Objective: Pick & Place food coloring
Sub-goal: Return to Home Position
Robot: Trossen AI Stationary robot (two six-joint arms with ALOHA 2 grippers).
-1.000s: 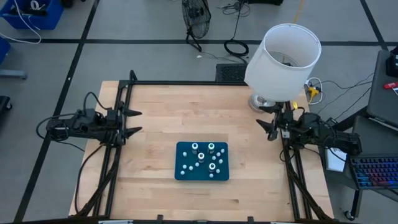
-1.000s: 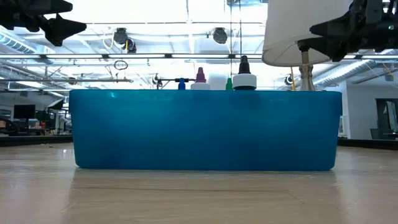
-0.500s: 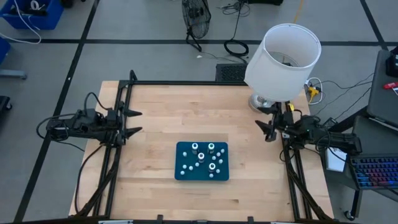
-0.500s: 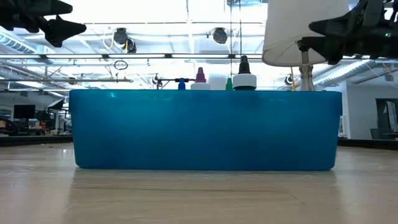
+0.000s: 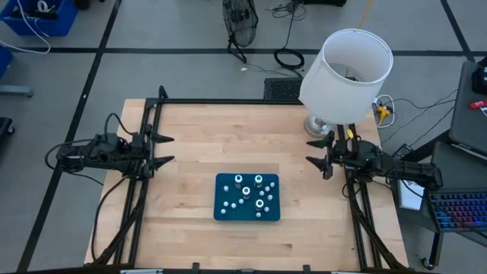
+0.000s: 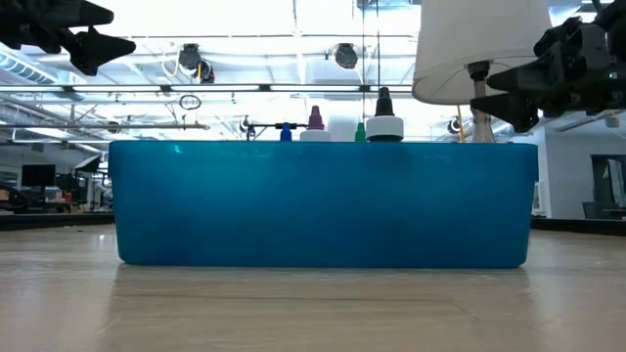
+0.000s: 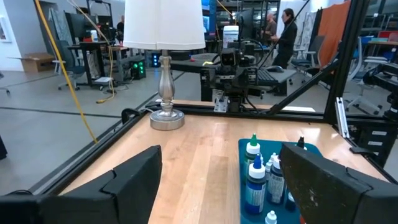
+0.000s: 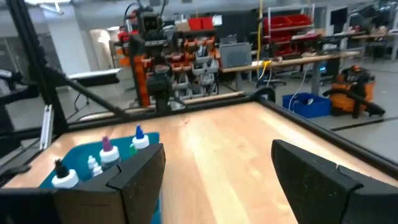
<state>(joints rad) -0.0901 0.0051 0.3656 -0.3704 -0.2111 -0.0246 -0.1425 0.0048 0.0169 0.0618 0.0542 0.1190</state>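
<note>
The food coloring bottles (image 5: 249, 193) are several tiny white-capped bottles with coloured tips, standing upright in a teal tray (image 5: 224, 183) that sits flat on the wooden table, toward its near edge. Their tips (image 6: 383, 112) poke above the tray wall in the low view, and the bottles (image 7: 255, 174) also show in the left wrist view and, as bottles (image 8: 106, 152), in the right wrist view. My left gripper (image 5: 169, 149) hovers open at the table's left edge. My right gripper (image 5: 312, 151) hovers open at the right edge, above the table and up to the right of the tray.
A table lamp with a white shade (image 5: 347, 72) stands on its metal base (image 7: 166, 118) at the far right corner, close behind my right gripper. A black frame (image 5: 228, 101) runs around the table. Bare wood (image 5: 221, 137) lies between the tray and the far edge.
My right gripper has moved a little toward the table's left, inward from the right edge, and dipped slightly, staying open. The tray and the bottles have not moved.
</note>
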